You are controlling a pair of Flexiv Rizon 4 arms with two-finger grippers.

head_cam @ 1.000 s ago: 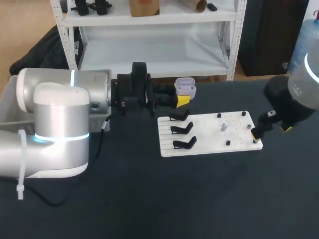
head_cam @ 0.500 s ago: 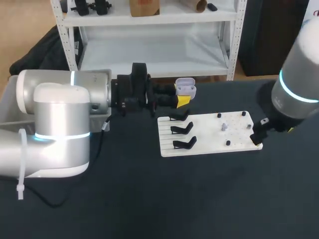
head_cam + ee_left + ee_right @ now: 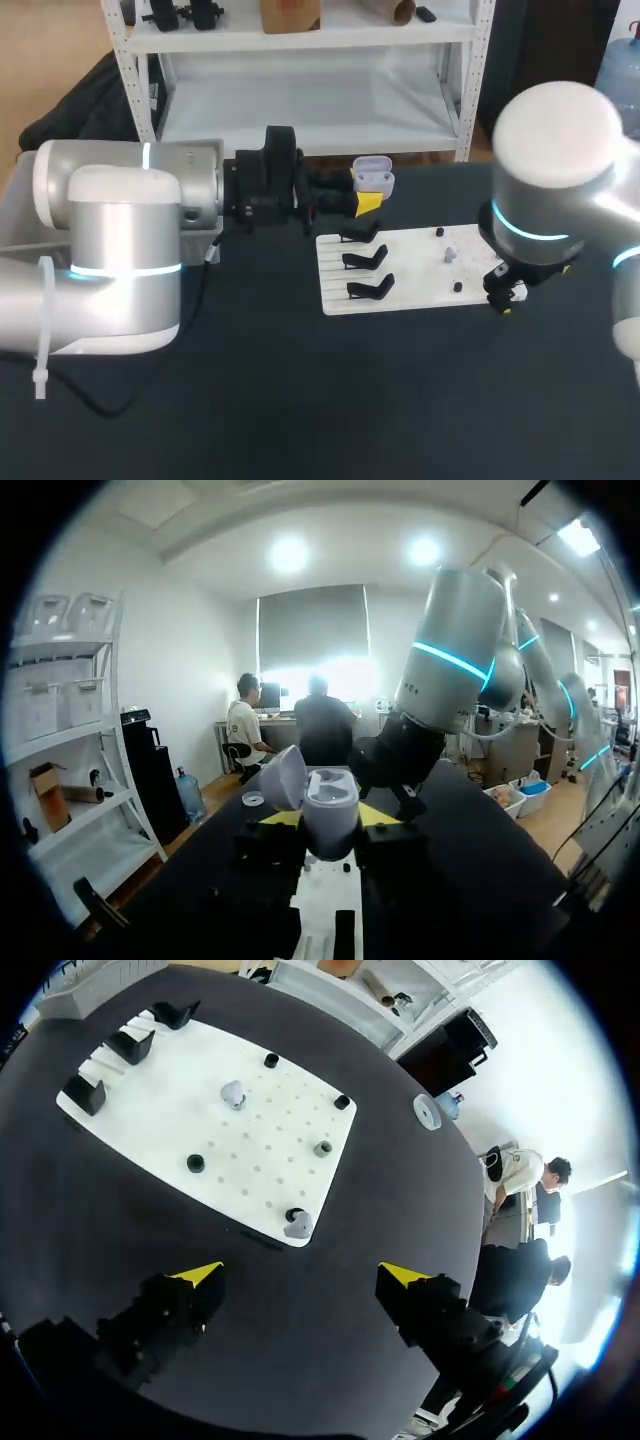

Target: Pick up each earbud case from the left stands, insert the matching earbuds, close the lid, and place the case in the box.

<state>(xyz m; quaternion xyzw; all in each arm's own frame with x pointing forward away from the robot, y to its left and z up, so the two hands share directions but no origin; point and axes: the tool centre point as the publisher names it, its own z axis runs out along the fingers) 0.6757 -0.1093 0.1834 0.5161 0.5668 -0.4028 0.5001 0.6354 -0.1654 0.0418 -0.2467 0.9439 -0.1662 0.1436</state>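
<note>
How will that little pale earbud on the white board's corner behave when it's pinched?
Tiny and rounded, the earbud is probably light but may slip from the right gripper. It sits at a corner of the white board, so a nudge could knock it off.

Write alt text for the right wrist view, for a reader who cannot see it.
The right gripper hangs with its jaws open and empty over the dark table, just short of a white board. The board holds three black stands at its far end and two pale earbuds, one at the corner nearest the gripper.
</note>
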